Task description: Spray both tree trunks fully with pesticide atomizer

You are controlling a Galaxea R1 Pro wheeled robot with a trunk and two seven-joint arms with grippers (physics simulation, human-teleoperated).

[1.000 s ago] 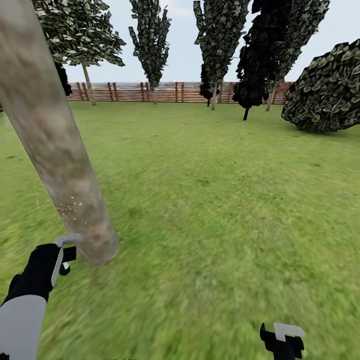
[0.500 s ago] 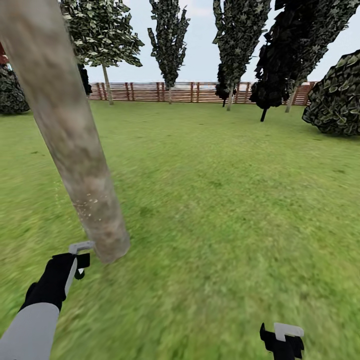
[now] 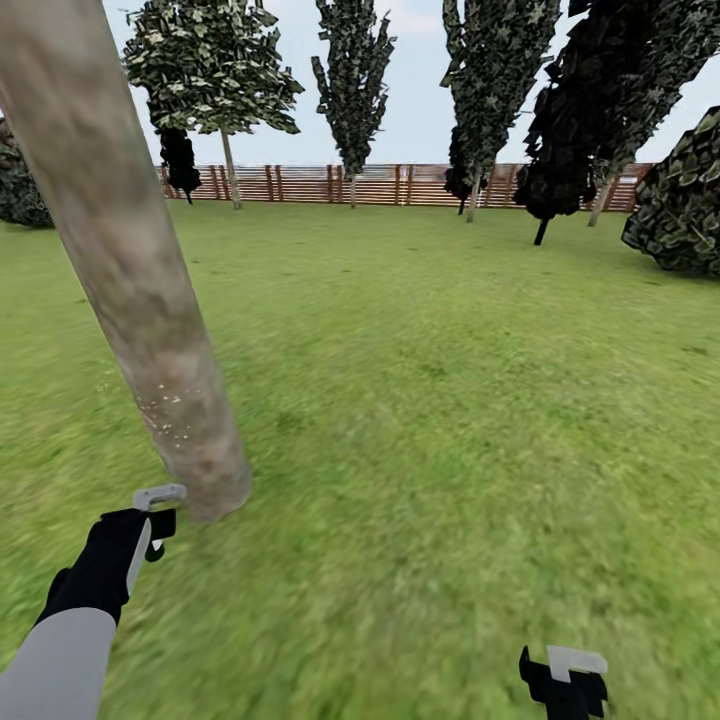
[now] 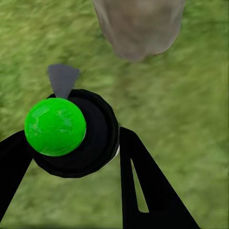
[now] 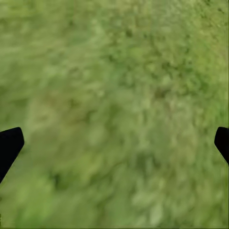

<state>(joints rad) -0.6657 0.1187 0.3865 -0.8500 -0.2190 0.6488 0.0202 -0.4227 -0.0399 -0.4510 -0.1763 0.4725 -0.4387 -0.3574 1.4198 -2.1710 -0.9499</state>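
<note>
A thick, mottled grey-tan tree trunk (image 3: 140, 280) leans across the left of the head view, and its base (image 4: 138, 28) lies just ahead of the left wrist camera. Tiny white specks of pesticide (image 3: 165, 410) dot its lower part. My left gripper (image 3: 148, 525) hovers over the grass right beside the base, shut on the pesticide atomizer (image 4: 71, 133), a black bottle whose top shows bright green. The atomizer's grey nozzle (image 3: 160, 495) points toward the trunk. Low at the right, my right gripper (image 3: 565, 680) stands open over bare grass, its fingertips (image 5: 9, 145) wide apart.
Green lawn (image 3: 450, 400) stretches to a brown slat fence (image 3: 400, 185) at the back. A leafy pale-trunked tree (image 3: 215, 70) and dark narrow cypresses (image 3: 355, 80) line the fence. A big dark bush (image 3: 685, 200) sits at the far right.
The whole picture has slid to the right, so the camera has turned left. My left gripper stays by the trunk's base with the atomizer. The right gripper has not moved.
</note>
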